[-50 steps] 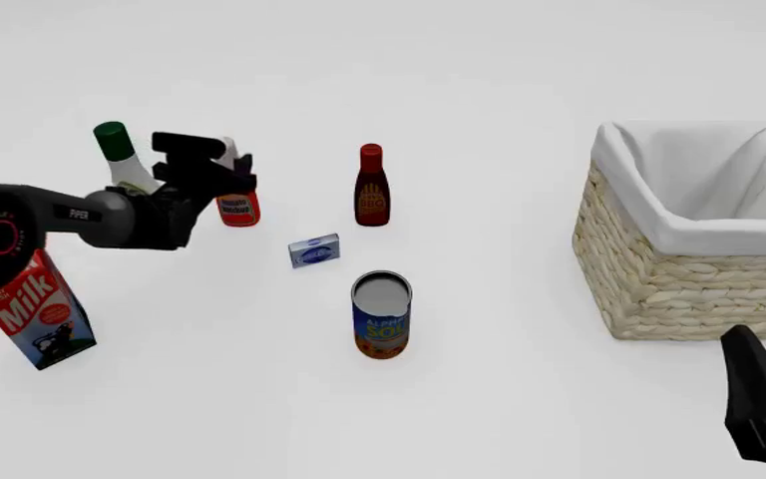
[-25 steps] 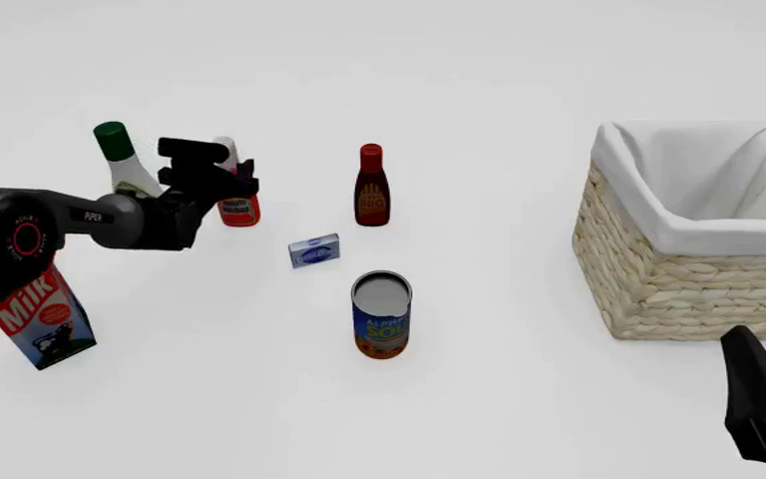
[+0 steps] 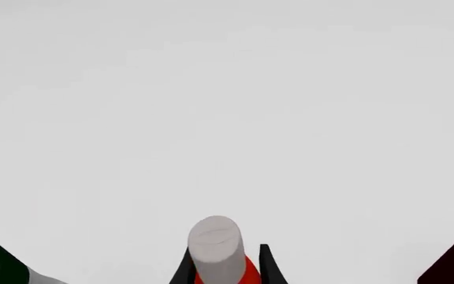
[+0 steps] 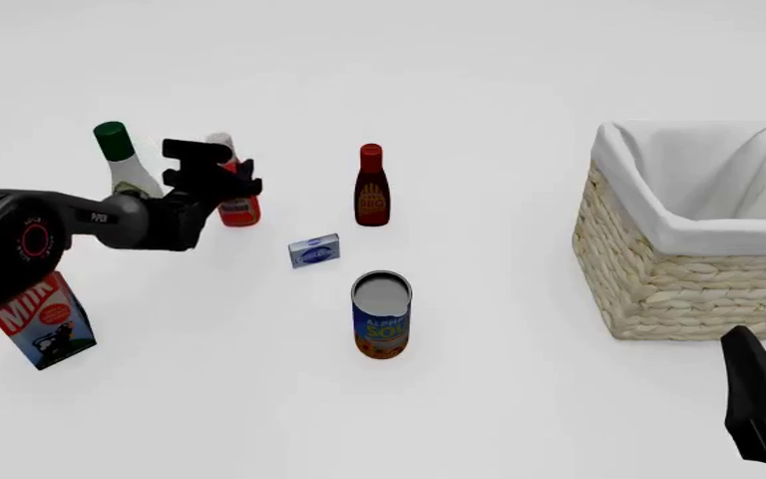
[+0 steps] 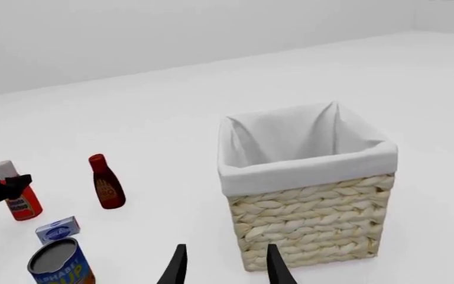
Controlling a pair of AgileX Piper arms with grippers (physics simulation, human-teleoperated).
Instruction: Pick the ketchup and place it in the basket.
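The ketchup [image 4: 236, 209], an orange-red bottle with a white cap, stands at the back left of the table. My left gripper [image 4: 230, 172] is around its upper part. In the left wrist view the two fingers [image 3: 266, 264] press against the sides of the ketchup [image 3: 216, 247], so the gripper is shut on it. The basket [image 4: 676, 289], woven with a white lining, stands at the right and is empty inside. My right gripper [image 4: 764, 399] is open and empty, low at the front right, in front of the basket [image 5: 314, 219].
A white bottle with a green cap [image 4: 120, 160] stands just left of the ketchup. A dark red bottle [image 4: 371, 187] stands to its right. A small blue box [image 4: 314, 250], a soup can [image 4: 382, 315] and a milk carton [image 4: 40, 319] stand nearer the front.
My left gripper has reached further forward around the ketchup and closed on it. The ketchup's cap has shifted slightly left and up. The right arm has not moved.
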